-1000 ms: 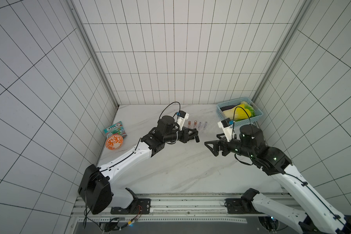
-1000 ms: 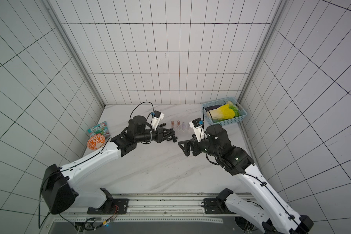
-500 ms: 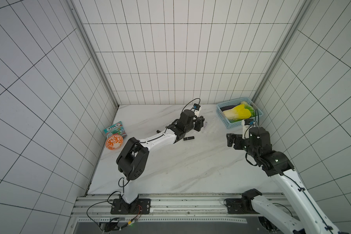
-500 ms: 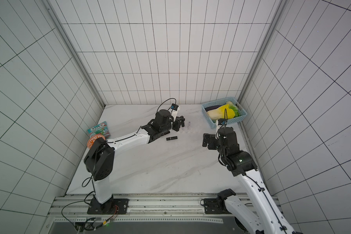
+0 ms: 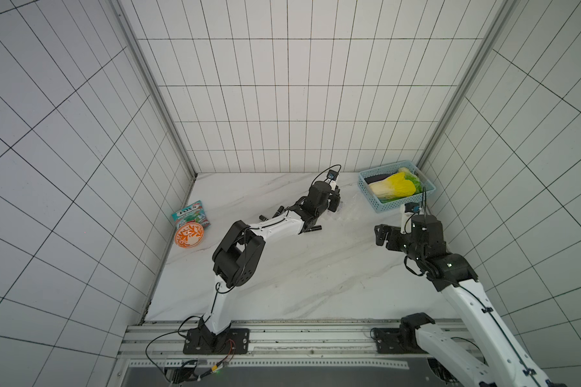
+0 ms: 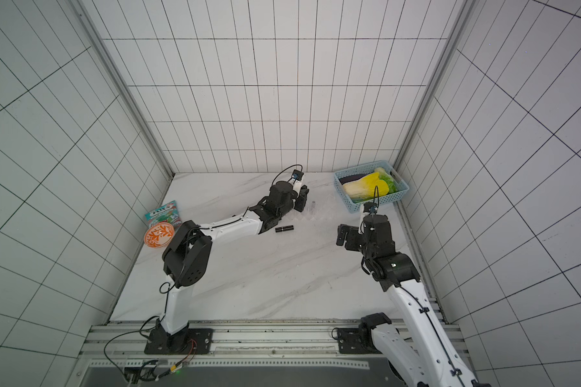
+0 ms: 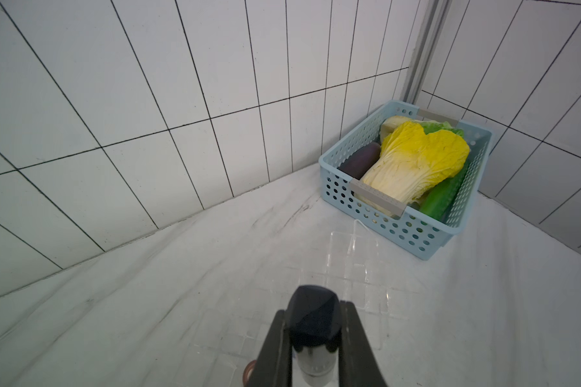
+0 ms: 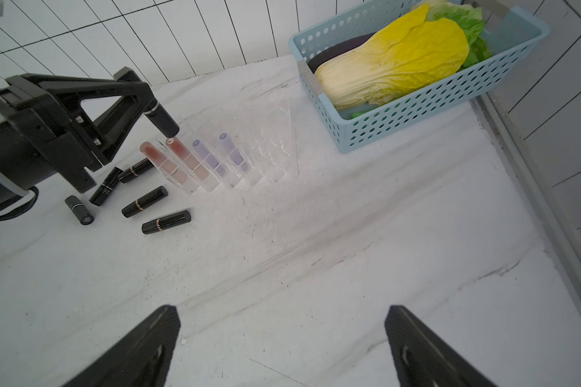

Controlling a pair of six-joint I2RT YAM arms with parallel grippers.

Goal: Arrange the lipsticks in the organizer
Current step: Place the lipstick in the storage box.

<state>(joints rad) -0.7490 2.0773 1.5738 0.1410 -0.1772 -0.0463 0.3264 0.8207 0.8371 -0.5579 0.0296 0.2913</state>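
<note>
Two pinkish tubes [image 8: 158, 159] and two lavender-capped tubes [image 8: 208, 157] stand side by side in one row of the clear organizer [image 8: 272, 144]. The organizer sits on the white table [image 8: 316, 251] near the blue basket [image 8: 399, 110], which holds a cabbage [image 8: 393, 60].

The left gripper [image 8: 151, 107] reaches over the pinkish end of that row. Its jaws pinch a black lipstick [image 8: 161, 122], which is tilted with its lower end right over the top of the second pinkish tube. Whether the two touch cannot be told. From the left wrist view, the same black lipstick [image 7: 312, 315] sits clamped between the two fingers [image 7: 275, 348], with the organizer's empty slots beyond it.

Five more black lipsticks [image 8: 166, 221] lie flat on the table beside the organizer, under and just past the left arm. One of them shows clearly in a top view [image 6: 284, 229].

The right gripper [image 8: 282, 310] hangs above bare table, well apart from the organizer, its jaws spread wide and holding nothing. Both top views show it near the basket side [image 5: 381, 234].
</note>
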